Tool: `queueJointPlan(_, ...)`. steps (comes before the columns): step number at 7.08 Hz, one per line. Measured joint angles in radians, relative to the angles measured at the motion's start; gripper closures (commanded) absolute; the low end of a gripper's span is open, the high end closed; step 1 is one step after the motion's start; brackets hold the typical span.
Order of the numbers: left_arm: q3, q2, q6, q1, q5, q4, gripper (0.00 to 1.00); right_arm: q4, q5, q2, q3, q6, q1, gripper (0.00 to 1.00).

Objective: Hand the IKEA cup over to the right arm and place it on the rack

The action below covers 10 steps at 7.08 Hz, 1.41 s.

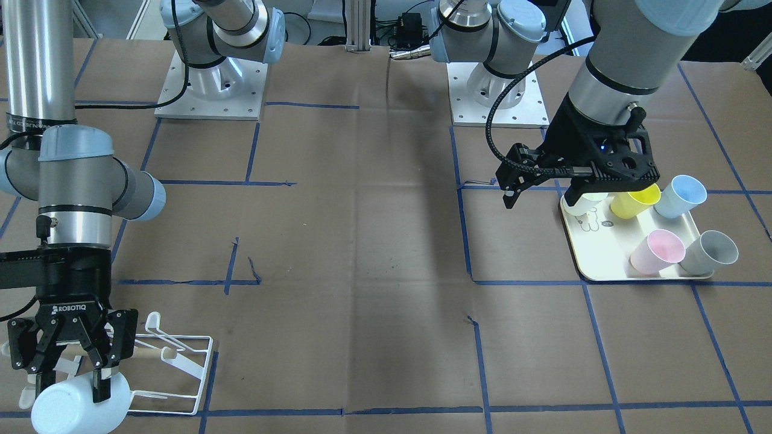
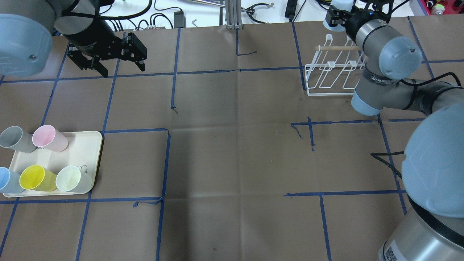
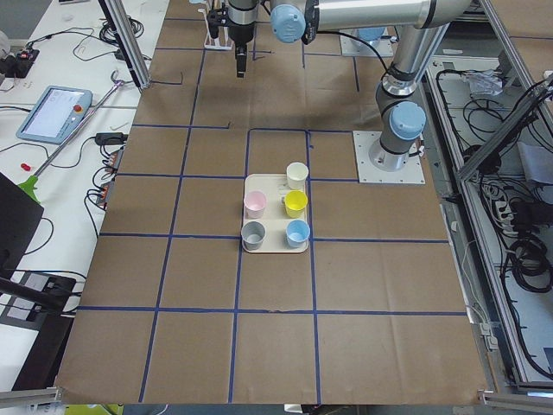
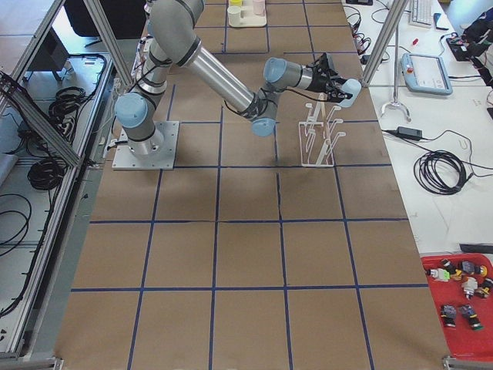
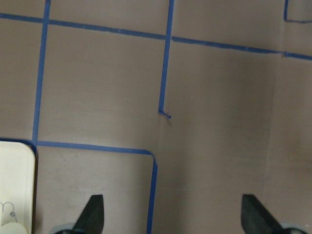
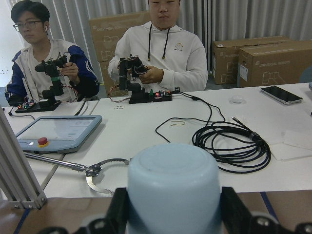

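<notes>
Desk (image 2: 232, 163): covered in brown paper, ruled into squares with blue tape.
Right arm (image 2: 384, 87): silver-grey with pale blue caps; reaches out over the rack toward the far edge of the desk.
Left arm (image 1: 621, 54): same build, with a thick ribbed black hose at the wrist; hangs above the desk close to the tray.
Rack (image 2: 330, 78): white wire with two rows of upturned prongs and a wooden dowel across the top; stands on the robot's right side of the desk, below the right arm's wrist.
Tray (image 2: 87, 145): cream with a small drawing; lies flat on the robot's left side, well apart from the rack.
Right fingers (image 1: 101, 383): closed on the cup, one pressed to each side of it.
Left fingers (image 5: 92, 217): spread wide with nothing between them; hang over bare paper just beside a corner of the tray.
Cup (image 1: 75, 410): pale blue, clamped in the right fingers and tipped over, closed base turned up; sits at the rack's outer end by the desk edge; contact with a prong cannot be told.
On the tray: grey cup (image 2: 14, 139), pink cup (image 2: 49, 137), sky-blue cup (image 2: 7, 180), yellow cup (image 2: 34, 177) and cream cup (image 2: 70, 178), all mouth up and close together.
</notes>
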Motion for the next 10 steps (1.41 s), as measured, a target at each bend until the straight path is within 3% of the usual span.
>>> queueJointPlan(2,-0.014,0.021,0.064,0.018,0.02,-0.028,0.01,-0.031,-0.002,0.03,0.002,-0.001,0.001,0.87)
queueJointPlan(4,-0.034,0.056,0.182,0.147,0.018,-0.102,0.01,-0.04,-0.004,0.042,0.018,0.0,0.004,0.81)
queueJointPlan(5,-0.053,0.078,0.264,0.226,0.019,-0.147,0.01,-0.041,-0.005,0.042,0.031,0.001,0.005,0.29)
queueJointPlan(6,-0.098,0.109,0.343,0.294,0.02,-0.171,0.01,-0.04,-0.006,0.042,0.038,0.003,0.005,0.0)
queueJointPlan(8,-0.243,0.203,0.464,0.406,0.02,-0.165,0.01,-0.037,-0.006,0.042,0.04,0.013,0.006,0.0)
queueJointPlan(10,-0.393,0.268,0.558,0.508,0.02,-0.079,0.01,-0.032,-0.01,0.037,0.039,0.016,0.008,0.0)
